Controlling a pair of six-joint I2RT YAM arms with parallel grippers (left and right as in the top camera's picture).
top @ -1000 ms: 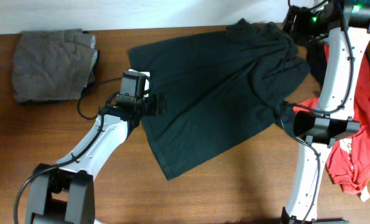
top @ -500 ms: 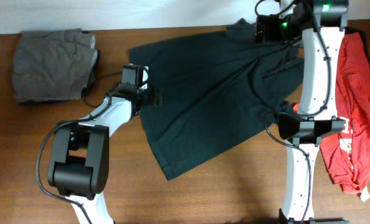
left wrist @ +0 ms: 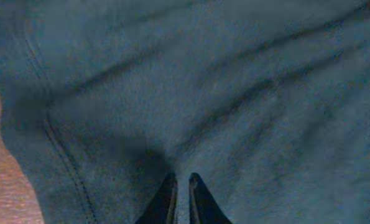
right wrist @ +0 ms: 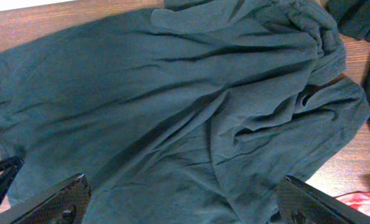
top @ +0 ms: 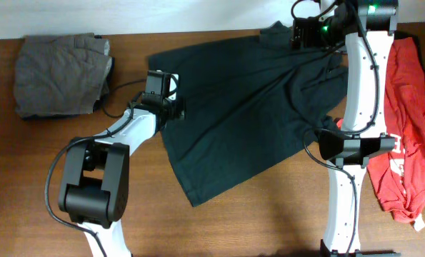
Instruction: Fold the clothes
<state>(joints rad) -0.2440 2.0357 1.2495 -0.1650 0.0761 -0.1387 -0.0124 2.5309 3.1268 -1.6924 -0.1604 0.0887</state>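
A large black T-shirt (top: pixel 248 107) of soft, matte knit cloth lies spread across the middle of a brown wood-grain worktop (top: pixel 269 214). Its lower part lies fairly flat, in a rough slanted rectangle with a straight hem, while its upper right end is bunched into deep, rumpled folds. No lettering shows on the side facing up. At the right edge of the worktop lies a red T-shirt (top: pixel 408 121), crumpled and long in outline, partly hidden behind the white right arm. In the right wrist view a further dark garment (right wrist: pixel 362 18) shows in the upper right corner, just beside the bunched end of the black T-shirt. At the far left corner, well apart from the shirts, sits a grey-brown cloth (top: pixel 58 75), wrinkled and folded into a squarish pile. The left gripper (left wrist: pixel 180 186) is at the black T-shirt's left edge, near a stitched hem. Its 2 dark, pointed fingers are drawn almost together, pinching a small ridge of the fabric, and creases fan outward from the pinch. The right gripper (right wrist: pixel 181 199) hangs above the shirt's bunched upper right end with its 2 fingers spread wide apart, holding nothing and not touching the cloth. A strip of pale wall (top: pixel 162 14) runs along the far edge of the worktop.
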